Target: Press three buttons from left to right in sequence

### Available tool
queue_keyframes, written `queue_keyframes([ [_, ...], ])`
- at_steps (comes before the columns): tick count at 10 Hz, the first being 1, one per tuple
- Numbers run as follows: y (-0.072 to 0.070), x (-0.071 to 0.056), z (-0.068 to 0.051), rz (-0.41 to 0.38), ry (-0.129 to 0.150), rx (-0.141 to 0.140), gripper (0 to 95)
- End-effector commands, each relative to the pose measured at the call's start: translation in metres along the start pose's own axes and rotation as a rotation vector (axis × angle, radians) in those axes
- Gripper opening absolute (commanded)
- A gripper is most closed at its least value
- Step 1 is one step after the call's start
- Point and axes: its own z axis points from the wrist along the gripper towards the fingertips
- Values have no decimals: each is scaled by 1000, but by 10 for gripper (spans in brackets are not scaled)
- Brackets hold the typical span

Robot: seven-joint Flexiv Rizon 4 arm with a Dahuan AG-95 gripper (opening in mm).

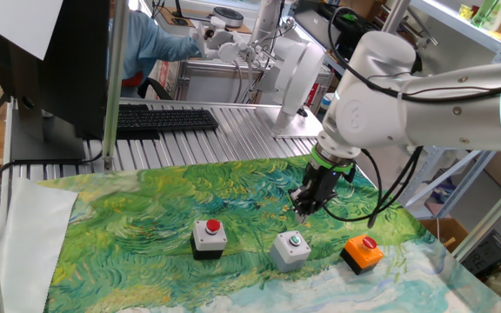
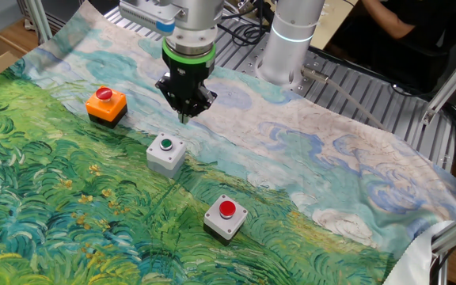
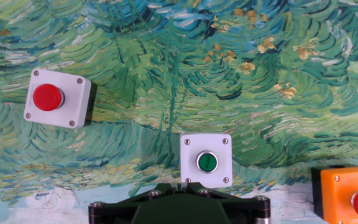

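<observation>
**Pincer poised above the middle button**

From one fixed view, the pincer (image 1: pixel 305 205) hangs closed and empty over the painted cloth (image 1: pixel 129 235) on the table, pointing straight down, just behind the grey box with green button (image 1: pixel 291 249). The black-and-white box with red button (image 1: pixel 209 237) sits to its left, the orange box with red button (image 1: pixel 362 254) to its right.

The other fixed view has the closed tips (image 2: pixel 186 111) clear of the cloth, above and just right of the grey box (image 2: pixel 166 152); the black-and-white box (image 2: pixel 226 218) lies well apart.

In the hand view, the grey box (image 3: pixel 206 160) lies just ahead of the pincer's body, the black-and-white box (image 3: pixel 57 98) to the left and the orange box (image 3: pixel 349 194) at the lower right edge.
</observation>
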Motion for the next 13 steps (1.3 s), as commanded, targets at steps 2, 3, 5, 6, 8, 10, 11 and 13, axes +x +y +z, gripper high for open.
queue_keyframes([
  [2,0,0,0,-4,-2,0,0],
  [3,0,0,0,-8,-5,0,0],
  [5,0,0,0,-34,-4,-1,0],
  [6,0,0,0,-43,-4,-2,0],
  [8,0,0,0,-31,-5,0,0],
  [10,0,0,0,-29,-7,-20,0],
  [11,0,0,0,-27,-7,-23,0],
  [13,0,0,0,-24,-6,-19,0],
])
